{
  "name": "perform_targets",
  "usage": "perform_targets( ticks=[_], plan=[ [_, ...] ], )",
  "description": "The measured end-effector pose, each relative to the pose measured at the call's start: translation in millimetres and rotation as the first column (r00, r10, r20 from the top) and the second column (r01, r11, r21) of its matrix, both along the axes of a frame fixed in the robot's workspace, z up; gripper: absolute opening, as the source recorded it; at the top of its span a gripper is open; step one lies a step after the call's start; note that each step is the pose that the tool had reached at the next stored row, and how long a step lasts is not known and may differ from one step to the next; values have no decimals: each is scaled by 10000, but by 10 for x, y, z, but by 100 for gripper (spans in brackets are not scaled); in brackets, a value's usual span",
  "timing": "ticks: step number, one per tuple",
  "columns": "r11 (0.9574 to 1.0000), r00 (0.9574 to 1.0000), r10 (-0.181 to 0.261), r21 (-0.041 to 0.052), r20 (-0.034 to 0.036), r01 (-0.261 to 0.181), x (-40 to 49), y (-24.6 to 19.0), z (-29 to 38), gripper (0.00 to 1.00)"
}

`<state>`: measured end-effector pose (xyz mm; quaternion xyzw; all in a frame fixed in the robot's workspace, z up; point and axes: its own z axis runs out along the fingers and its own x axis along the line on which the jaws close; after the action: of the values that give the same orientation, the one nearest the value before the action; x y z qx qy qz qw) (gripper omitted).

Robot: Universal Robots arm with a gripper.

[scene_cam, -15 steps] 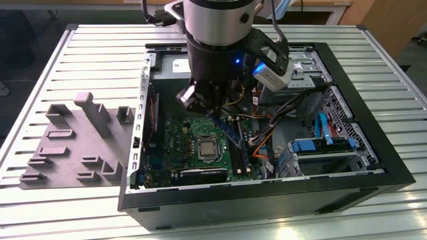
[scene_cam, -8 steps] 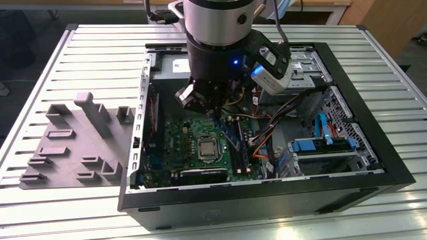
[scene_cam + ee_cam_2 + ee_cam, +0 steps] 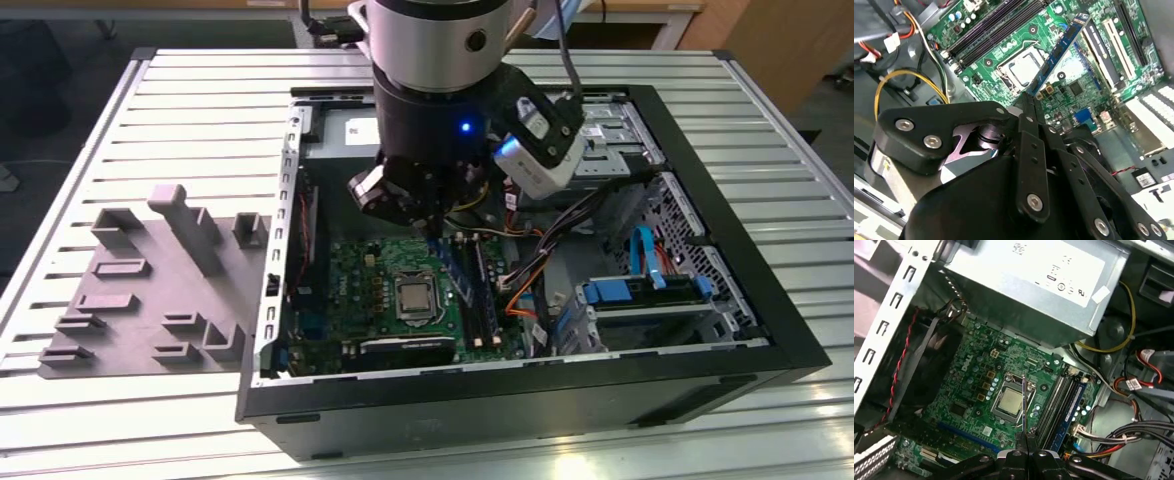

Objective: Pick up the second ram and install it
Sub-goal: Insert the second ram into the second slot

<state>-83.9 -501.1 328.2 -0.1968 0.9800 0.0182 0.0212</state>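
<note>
End effector [image 3: 1029, 102] is clamped tight on the second ram [image 3: 1060, 49], holding it by one end. The stick hangs over the green motherboard [image 3: 969, 390], right by the CPU socket [image 3: 1009, 402]. It's not seated in the memory slots [image 3: 1055, 400] yet. Open PC case [image 3: 534, 400] sits on the desk [image 3: 200, 110].
</note>
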Motion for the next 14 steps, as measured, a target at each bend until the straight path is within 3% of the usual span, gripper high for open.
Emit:
perform_targets(
  ticks=[5, 10, 14],
  plan=[
    [9976, 9976, -688, 1, 1, 688, 0, 0, -3, 11],
    [9909, 9909, -1345, 0, 0, 1345, 0, 0, -5, 11],
    [9902, 9902, -1400, 0, 0, 1400, 0, 0, -5, 11]
  ],
)
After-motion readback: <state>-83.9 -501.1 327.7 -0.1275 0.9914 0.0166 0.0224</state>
